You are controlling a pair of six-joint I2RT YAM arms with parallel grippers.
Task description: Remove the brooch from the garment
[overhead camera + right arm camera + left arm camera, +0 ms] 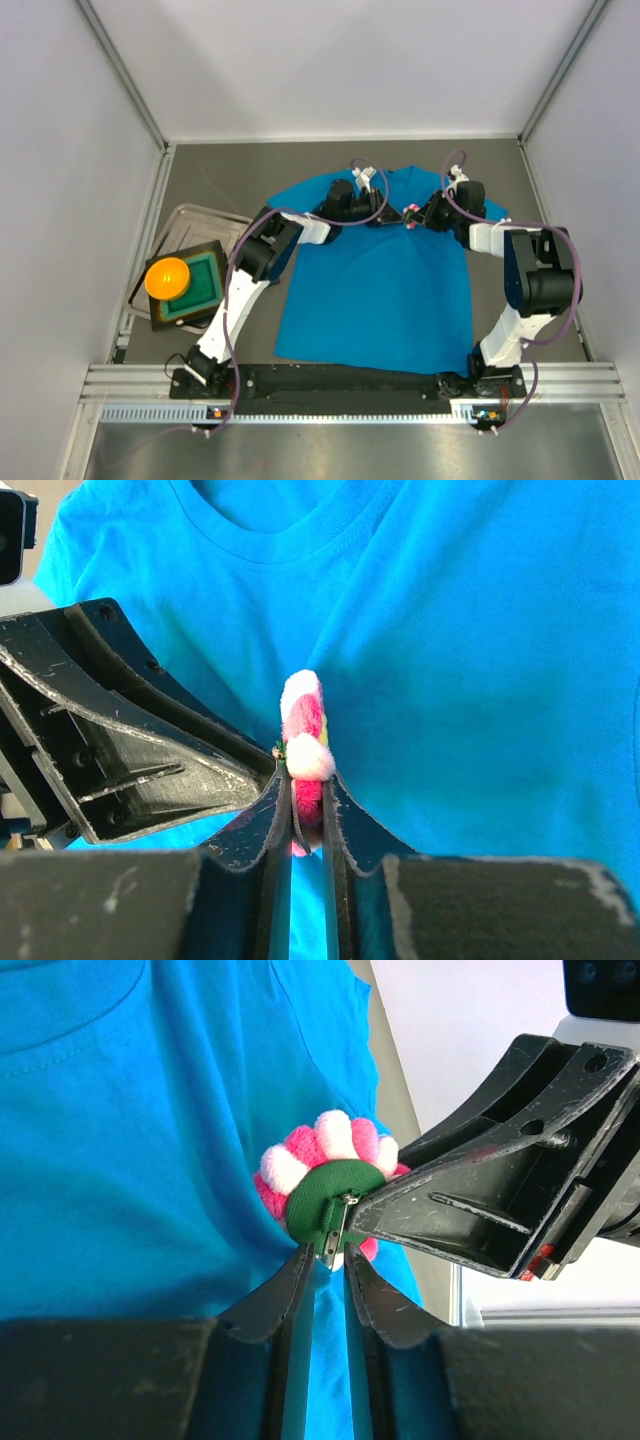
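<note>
Right wrist: right pincer [308,810] clamps brooch [304,730] upright, edge-on; whether left pincer [328,1260] grips its pin [334,1230] is unclear.

Bright, even light; faint shadows, mostly sharp focus.

Over at the left of the overhead view, an orange bowl [167,277] sits in a green square tray [203,283]. That tray rests on a dark board [160,319], which lies across a shallow metal tray [196,222] angled toward the upper right. They all stand on a grey-brown surface [230,170] closed in by plain white walls [70,150] on the left, back and right, and a slotted aluminium rail [350,378] runs along the bottom of the frame.
</note>
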